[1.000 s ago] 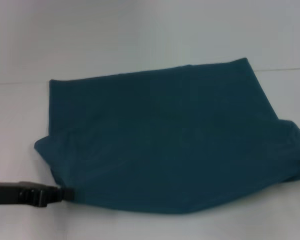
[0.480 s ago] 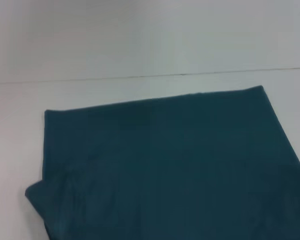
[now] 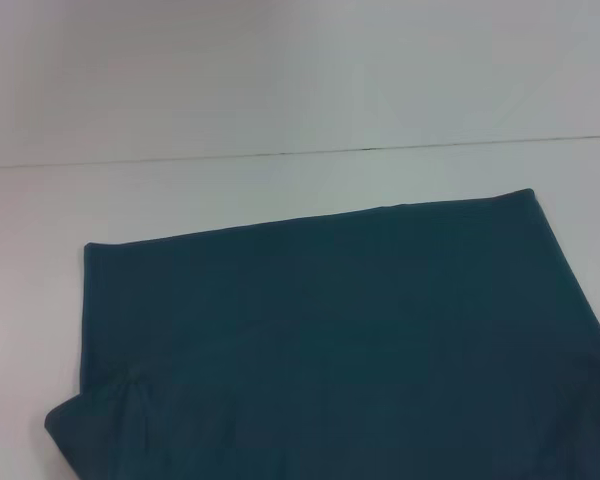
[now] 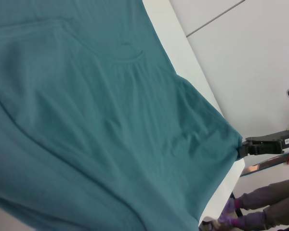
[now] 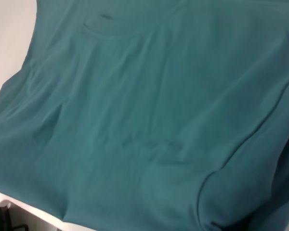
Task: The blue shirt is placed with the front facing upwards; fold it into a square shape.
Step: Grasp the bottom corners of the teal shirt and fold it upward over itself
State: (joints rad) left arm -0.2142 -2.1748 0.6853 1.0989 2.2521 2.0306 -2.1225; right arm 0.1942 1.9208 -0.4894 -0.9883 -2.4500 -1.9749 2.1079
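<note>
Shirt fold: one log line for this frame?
stage: folding | blue shirt: partly lifted off table, plain side up | right gripper: at shirt edge | left gripper: unseen

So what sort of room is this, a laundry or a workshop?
Probably a lab or test room, not a laundry. The blue shirt lies alone on a plain white table before a bare pale wall. The left wrist view shows a gripper at the shirt's edge.

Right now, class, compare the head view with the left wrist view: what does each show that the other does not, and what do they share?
Only the head view shows the shirt's straight far edge and the white table beyond it. Only the left wrist view shows the right gripper at a shirt corner and the curved neckline. Both show the large dark teal-blue cotton shirt partly lifted.
</note>
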